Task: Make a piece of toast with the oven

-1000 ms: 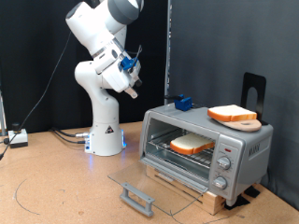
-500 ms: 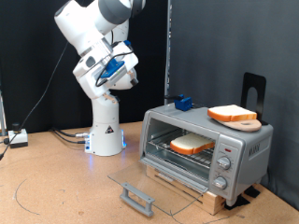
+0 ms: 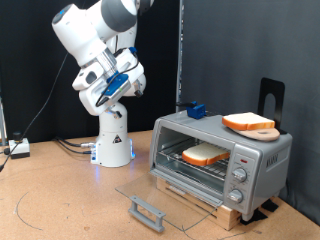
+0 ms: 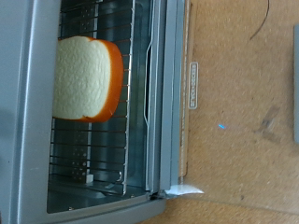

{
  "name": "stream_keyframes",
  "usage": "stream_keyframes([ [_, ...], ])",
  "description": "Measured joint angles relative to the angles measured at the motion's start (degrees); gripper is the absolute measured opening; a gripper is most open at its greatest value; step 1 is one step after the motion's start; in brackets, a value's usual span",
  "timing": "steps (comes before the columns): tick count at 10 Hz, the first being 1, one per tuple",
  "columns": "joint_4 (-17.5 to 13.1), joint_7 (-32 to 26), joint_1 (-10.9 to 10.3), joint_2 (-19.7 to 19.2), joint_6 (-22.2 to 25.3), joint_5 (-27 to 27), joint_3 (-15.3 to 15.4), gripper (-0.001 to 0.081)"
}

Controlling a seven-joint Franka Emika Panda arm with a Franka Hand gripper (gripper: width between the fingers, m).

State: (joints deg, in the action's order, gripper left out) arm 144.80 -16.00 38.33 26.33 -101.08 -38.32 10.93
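Since the earlier frames, the gripper (image 3: 137, 80) has moved slightly down and toward the exterior view's left, well away from the oven (image 3: 222, 158); its fingers are fully open. The piece of toast (image 4: 87, 78) lies on the rack, door (image 3: 163, 199) down. Maintain clearance from the open door.

Arm (image 3: 100, 60): glossy white shell, rounded bulbous segments, grey caps at joints. Pedestal base (image 3: 113, 145): white, conical, flaring toward the surface, with a faint blue glow at its foot. End effector (image 3: 133, 83): white body with bright blue parts beside a white block. Cables (image 3: 70, 146): dark, trailing left from the base along the surface.
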Motion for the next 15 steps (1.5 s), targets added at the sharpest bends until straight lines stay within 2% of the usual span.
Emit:
stream_keyframes([
  [2,-3.4,2.3,1.0,-5.8,1.3,0.7,-0.4,0.0807],
  [4,-7.8,-2.2,1.3,-11.8,5.3,3.5,-1.9,0.0807],
  [6,-11.3,-4.3,1.7,-17.0,5.6,5.2,-2.4,0.0807],
  [7,-11.2,-4.3,1.7,-17.0,5.6,5.1,-2.4,0.0807],
  [9,-11.7,-5.1,1.9,-18.6,9.4,4.3,-3.2,0.0807],
  [10,-12.6,-3.6,2.5,-20.9,10.8,4.0,-3.8,0.0807],
  [12,-14.1,-0.5,3.4,-25.8,10.1,4.8,-4.8,0.0807],
  [14,-15.2,3.4,3.8,-30.0,8.0,8.6,-5.2,0.0807],
  [15,-17.0,4.9,3.9,-32.4,8.2,9.8,-5.3,0.0807],
])
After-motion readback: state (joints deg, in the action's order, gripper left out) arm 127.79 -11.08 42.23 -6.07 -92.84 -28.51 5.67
